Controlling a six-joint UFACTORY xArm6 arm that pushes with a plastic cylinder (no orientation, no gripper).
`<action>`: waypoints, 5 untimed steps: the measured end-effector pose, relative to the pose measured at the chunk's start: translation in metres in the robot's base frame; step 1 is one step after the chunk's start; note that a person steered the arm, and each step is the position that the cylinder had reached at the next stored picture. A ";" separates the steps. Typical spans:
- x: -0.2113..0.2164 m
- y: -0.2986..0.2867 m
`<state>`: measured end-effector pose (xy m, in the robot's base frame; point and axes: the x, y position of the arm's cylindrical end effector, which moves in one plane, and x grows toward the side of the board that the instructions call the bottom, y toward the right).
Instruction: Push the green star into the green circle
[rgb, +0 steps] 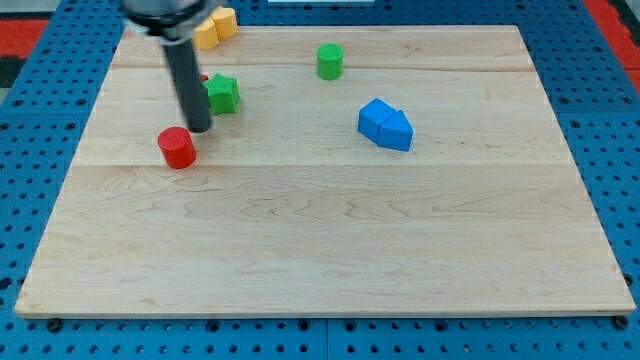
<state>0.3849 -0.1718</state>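
Observation:
The green star (224, 94) lies at the upper left of the wooden board (320, 230). The green circle (330, 61), a short cylinder, stands to its right near the view's top, about a hundred pixels away. My tip (199, 129) rests on the board just left of and below the green star, close to it; I cannot tell if it touches. The rod rises from the tip toward the view's top left.
A red cylinder (178, 148) stands just left of and below my tip. A small red piece shows behind the rod. Two yellow blocks (215, 26) sit at the top left edge. Two blue blocks (386, 125) lie together right of centre.

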 end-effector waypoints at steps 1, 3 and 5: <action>-0.008 -0.002; -0.042 0.033; -0.054 -0.010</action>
<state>0.3312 -0.1814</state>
